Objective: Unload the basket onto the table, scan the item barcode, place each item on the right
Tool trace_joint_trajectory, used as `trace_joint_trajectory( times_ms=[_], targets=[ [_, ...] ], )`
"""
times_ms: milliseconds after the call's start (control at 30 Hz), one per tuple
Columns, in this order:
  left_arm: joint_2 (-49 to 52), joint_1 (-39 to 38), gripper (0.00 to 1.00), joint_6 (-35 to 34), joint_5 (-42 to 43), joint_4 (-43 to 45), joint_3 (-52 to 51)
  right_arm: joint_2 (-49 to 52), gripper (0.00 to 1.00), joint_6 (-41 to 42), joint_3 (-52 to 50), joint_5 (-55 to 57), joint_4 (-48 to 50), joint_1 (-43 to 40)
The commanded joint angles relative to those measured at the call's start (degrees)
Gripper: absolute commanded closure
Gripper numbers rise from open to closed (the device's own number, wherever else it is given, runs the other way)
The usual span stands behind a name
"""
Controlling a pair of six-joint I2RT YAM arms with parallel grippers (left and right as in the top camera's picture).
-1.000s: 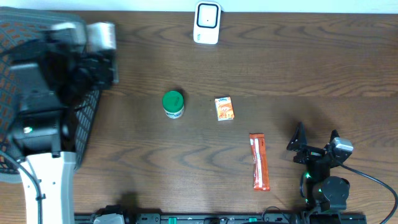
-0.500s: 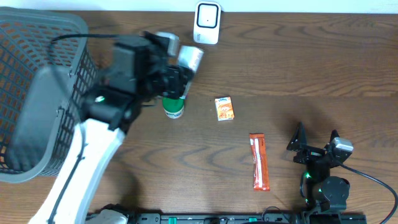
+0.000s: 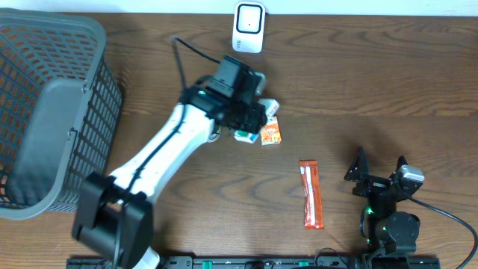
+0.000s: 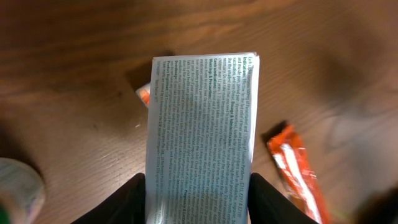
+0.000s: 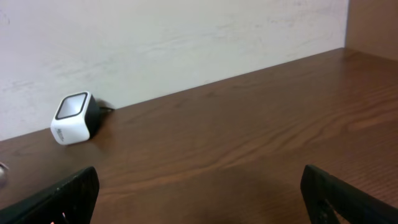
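My left gripper [image 3: 252, 119] is shut on a white carton printed with small text [image 4: 202, 124], held above the middle of the table; the black fingers [image 4: 124, 202] press on its two long sides. The overhead view shows the carton [image 3: 244, 136] hanging just left of a small orange box [image 3: 270, 131]. No barcode shows on the face turned to the wrist camera. The white scanner [image 3: 248, 28] stands at the back edge, beyond the carton, and it also shows in the right wrist view as the scanner [image 5: 73, 117]. My right gripper [image 3: 379, 175] rests open at the front right, holding nothing.
An orange snack bar [image 3: 311, 193] lies right of centre. A grey mesh basket [image 3: 45, 112] fills the left side. A green-lidded jar [image 4: 18, 193] sits beneath my left arm, mostly hidden from overhead. A corner of the orange box [image 4: 143, 95] peeks from behind the carton.
My left arm has swung from over the basket rightward and toward the front, carrying the carton to the middle of the table. The right arm has not moved.
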Motion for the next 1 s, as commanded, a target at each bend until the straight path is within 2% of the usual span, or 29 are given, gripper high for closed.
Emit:
trace_joint_trajectory(
  times_ms=[0, 233, 367, 633, 767, 967],
  targets=[
    [3.5, -3.2, 0.54, -3.8, -7.5, 0.3, -0.3, 0.0, 0.01, 0.7, -0.1, 0.7, -0.1, 0.2],
    [7.6, -7.4, 0.54, -10.1, -15.9, 0.3, -1.0, 0.0, 0.01, 0.7, -0.1, 0.7, -0.1, 0.2],
    [7.9, -8.8, 0.54, -17.5, -20.8, 0.3, -1.0, 0.0, 0.01, 0.7, -0.1, 0.7, -0.1, 0.2],
    [7.9, -12.2, 0.55, -26.1, -25.8, 0.0, -1.0, 0.0, 0.01, 0.7, -0.1, 0.7, -0.1, 0.2],
    [7.9, -13.8, 0.54, -35.5, -32.5, -2.9, -1.0, 0.0, 0.01, 0.7, -0.1, 0.7, -0.1, 0.2],
    [7.9, -15.5, 0.55, -58.4, -40.9, -10.3, -1.4, 0.0, 0.01, 0.7, -0.1, 0.7, -0.1, 0.2]
  ],
)
